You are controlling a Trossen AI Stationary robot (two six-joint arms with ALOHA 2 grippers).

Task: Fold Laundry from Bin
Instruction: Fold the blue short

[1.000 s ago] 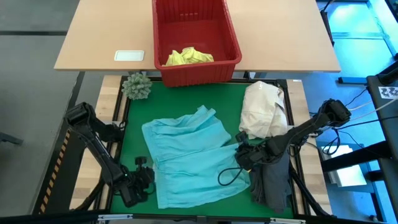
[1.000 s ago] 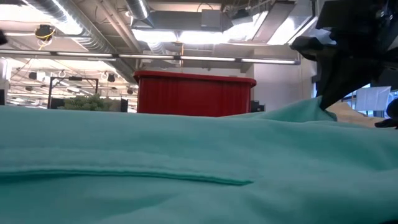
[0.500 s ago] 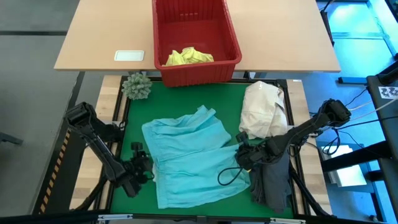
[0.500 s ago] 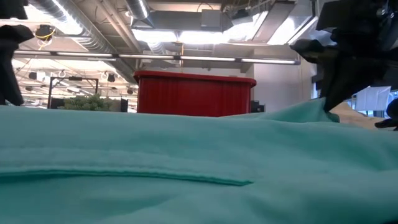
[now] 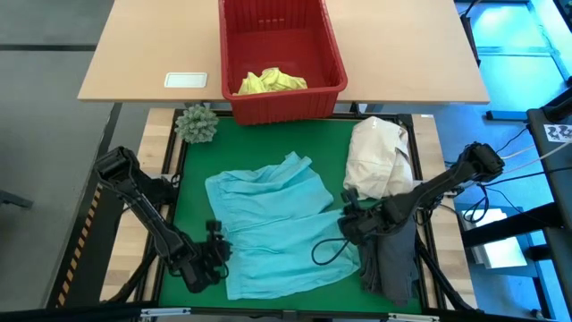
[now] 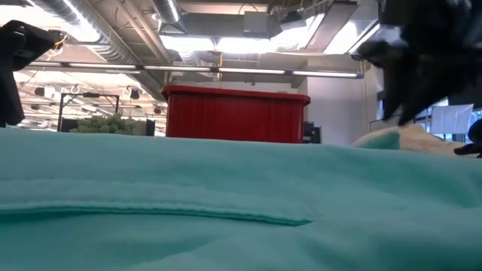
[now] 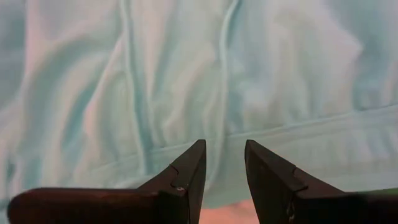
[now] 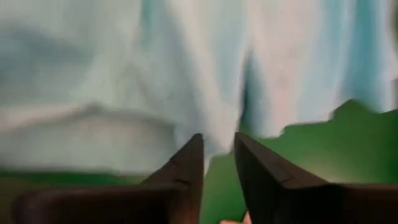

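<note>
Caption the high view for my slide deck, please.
Both end effectors, left and right, flank a turquoise garment on the green mat below a red bin.

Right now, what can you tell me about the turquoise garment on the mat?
The turquoise garment is soft, light cloth, spread mostly flat and wrinkled on the green mat, with a stitched seam across it and a ragged far edge. The left gripper, fingers slightly apart, is at its near left edge; the right gripper, fingers slightly apart, is at its right edge, beside a grey garment. Neither visibly clamps it.
</note>
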